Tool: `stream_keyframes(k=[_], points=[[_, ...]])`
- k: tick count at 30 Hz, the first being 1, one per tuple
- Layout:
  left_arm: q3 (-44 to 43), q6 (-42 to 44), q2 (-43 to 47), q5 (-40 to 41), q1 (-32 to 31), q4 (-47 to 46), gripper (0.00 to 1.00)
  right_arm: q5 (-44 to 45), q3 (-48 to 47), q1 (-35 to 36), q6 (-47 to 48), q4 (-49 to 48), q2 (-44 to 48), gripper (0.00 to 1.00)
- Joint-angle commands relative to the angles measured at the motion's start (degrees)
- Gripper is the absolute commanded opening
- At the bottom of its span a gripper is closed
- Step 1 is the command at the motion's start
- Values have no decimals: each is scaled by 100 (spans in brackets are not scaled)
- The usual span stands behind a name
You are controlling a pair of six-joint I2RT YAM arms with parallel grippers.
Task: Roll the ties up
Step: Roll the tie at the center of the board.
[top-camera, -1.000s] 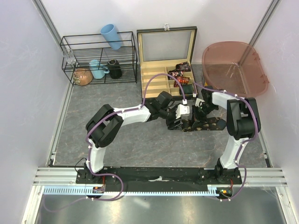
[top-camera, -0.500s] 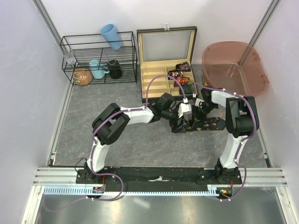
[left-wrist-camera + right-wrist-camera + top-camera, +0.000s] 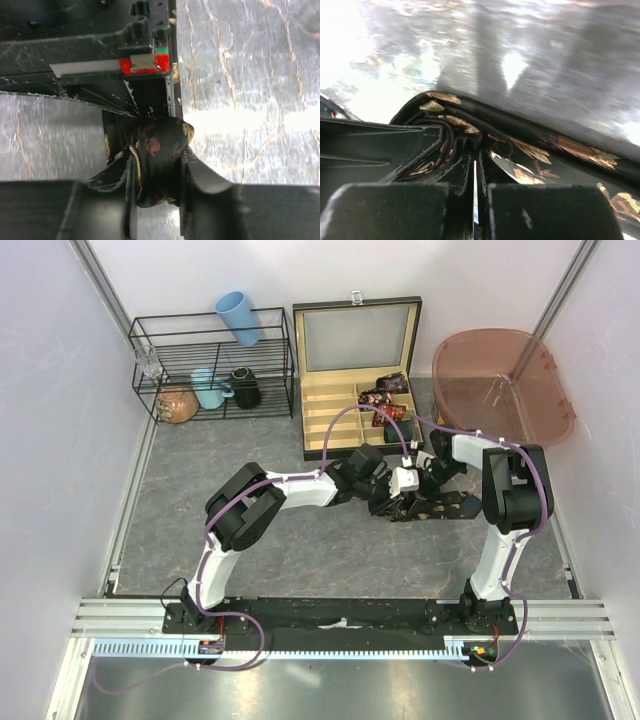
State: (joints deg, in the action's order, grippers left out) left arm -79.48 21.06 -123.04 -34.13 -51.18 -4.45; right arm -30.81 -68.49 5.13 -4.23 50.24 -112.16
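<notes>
One of the ties (image 3: 452,506), dark with tan prints, lies on the grey table between both arms, and its near end is wound into a small coil (image 3: 162,142). In the left wrist view my left gripper (image 3: 156,168) is shut on that coil, one finger on each side. My right gripper (image 3: 476,147) is shut, with the tie's (image 3: 545,150) folds pinched and curled around its tips. From above, the left gripper (image 3: 385,498) and right gripper (image 3: 410,492) meet at the coil. The coil itself is hidden under them in that view.
A wooden compartment box (image 3: 325,410) with its lid up stands behind the grippers and holds rolled ties (image 3: 385,400). A wire rack (image 3: 210,365) with cups is at the back left. A brown tub (image 3: 500,380) is at the back right.
My left arm has reached further right toward the right gripper. Its jaws opened wide and then closed around the coil. The right gripper has stayed shut in place.
</notes>
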Motion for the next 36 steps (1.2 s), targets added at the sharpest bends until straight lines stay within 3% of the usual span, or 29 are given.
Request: stream_keyframes(k=[1,2,4,11,21,36], points=[[590,399,315,398,64,610,11,-100,108,182,133,-603,-26,0],[661,425,342,416,90,664,8,-197,73,156,124,-586,62,0],[828,478,412,468,125,752,2,-346,-85,77,194,-411,194,10],[1005,636,430,477,152,867,2,-321,-779,-485,633,240,572,35],[531,399,193,723,152,1183,2,-1146,-526,-170,458,162,555,55],[346,294,61,803,161,1429,2,-1437,-226,24,818,258,493,54]])
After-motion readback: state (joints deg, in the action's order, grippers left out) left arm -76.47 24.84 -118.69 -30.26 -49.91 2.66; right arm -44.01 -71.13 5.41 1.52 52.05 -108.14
